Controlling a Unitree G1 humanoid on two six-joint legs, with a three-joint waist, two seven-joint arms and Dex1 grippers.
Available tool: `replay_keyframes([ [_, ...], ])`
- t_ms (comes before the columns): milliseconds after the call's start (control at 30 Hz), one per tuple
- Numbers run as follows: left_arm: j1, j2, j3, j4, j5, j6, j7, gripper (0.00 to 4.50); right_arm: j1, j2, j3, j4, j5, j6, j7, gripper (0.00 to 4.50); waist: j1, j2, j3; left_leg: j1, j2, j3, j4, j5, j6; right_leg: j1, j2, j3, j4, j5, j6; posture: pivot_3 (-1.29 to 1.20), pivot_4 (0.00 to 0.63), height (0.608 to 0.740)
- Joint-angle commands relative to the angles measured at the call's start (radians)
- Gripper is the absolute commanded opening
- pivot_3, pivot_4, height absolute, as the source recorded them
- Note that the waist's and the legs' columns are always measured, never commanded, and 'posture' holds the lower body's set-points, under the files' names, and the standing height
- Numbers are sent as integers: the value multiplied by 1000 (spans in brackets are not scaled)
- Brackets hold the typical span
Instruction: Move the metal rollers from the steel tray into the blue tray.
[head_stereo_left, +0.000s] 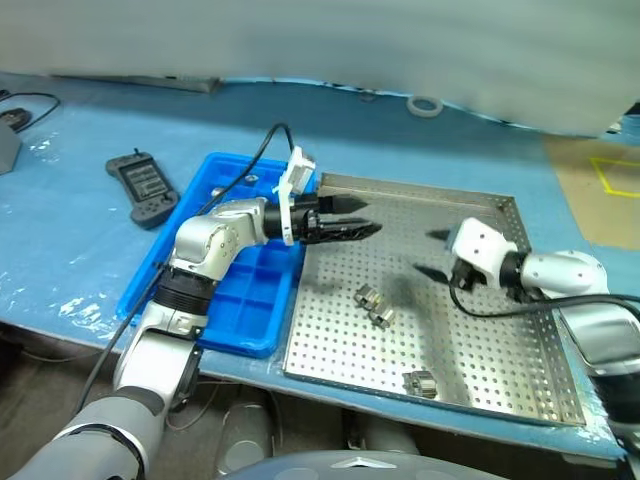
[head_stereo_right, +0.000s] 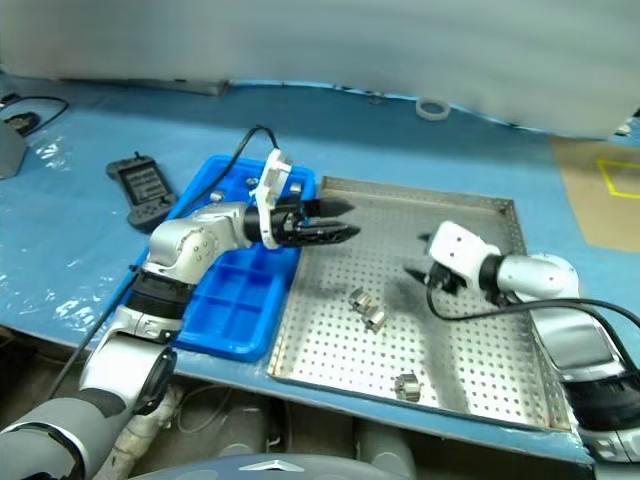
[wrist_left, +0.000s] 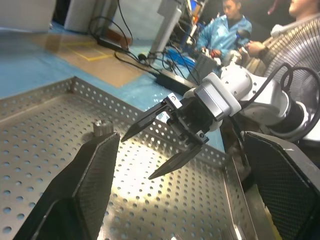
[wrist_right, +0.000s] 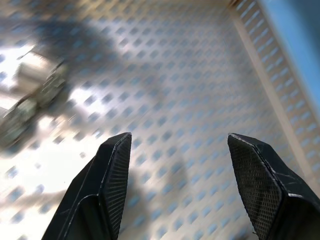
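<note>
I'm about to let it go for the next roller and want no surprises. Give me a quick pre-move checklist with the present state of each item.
1. Left gripper open and empty: ok.
2. Right gripper open and empty: ok.
3. Small shiny metal rollers remaining on the square perforated steel tray: ok, a pair mid-tray, one near the front rim and one toward the back right.
4. Both grippers over the steel tray, tips facing each other but apart: ok.
5. Bright blue compartmented plastic tray beside the steel tray, near compartments free: ok.
6. Which roller is targeted: cannot tell.
</note>
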Motion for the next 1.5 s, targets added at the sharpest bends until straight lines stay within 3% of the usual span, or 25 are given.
replay_keyframes([
  [33,-2,15,-15,7,41,-50,-52,4187,51,-35,-54,-107,29,16,17,3231,-9,1,0,0,0,0,1,0,0,0,0,0,0,0,0,-210,150,740],
  [133,-2,13,-3,59,74,-73,-43,4187,108,-33,-23,-200,21,32,6,3231,-11,2,0,4,0,0,2,-1,-4,4,0,0,1,0,0,-215,150,740],
  [733,105,25,50,-36,50,20,27,4187,-25,52,80,-283,152,269,0,3231,-11,3,0,-2,-1,0,1,-1,0,0,-1,0,0,0,0,-172,150,740],
  [933,117,24,70,-55,40,45,53,4226,-48,47,59,-300,253,372,13,4470,-6,3,0,2,-1,0,2,-1,-4,3,-1,1,0,0,0,-157,150,740],
  [1133,124,22,72,-60,44,49,64,4226,-9,35,124,-197,196,325,-6,4470,-2,3,0,-1,-1,0,1,-2,-3,1,-1,0,0,0,0,-153,150,740],
  [1500,103,26,76,-29,58,38,66,4226,39,56,129,-102,182,237,-2,4470,-3,3,0,-1,-1,0,1,-1,-3,1,-1,0,-1,0,0,-153,150,740],
])
